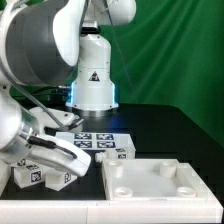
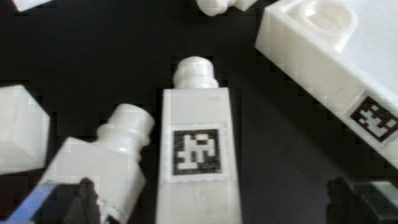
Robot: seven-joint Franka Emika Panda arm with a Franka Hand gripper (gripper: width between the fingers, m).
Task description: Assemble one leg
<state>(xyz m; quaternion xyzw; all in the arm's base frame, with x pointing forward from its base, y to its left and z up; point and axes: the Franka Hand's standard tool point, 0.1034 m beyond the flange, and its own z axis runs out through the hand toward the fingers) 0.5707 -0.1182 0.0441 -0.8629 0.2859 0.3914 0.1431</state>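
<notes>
I see my gripper (image 2: 214, 204) spread wide and empty, fingertips (image 2: 63, 200) either side of the leg (image 2: 199, 135), which lies flat, tag up, beside a second leg (image 2: 111, 150) near the worktop (image 2: 285, 160)'s near edge, towards its corner on the exterior view's left, white panel (image 2: 329, 60) close by.

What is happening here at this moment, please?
A robot arm is building a piece of furniture. Its claw is open and hangs over one white leg that lies flat, a finger on each side, gripping nothing. The white panel with round sockets lies nearby, with no leg seen in it.
</notes>
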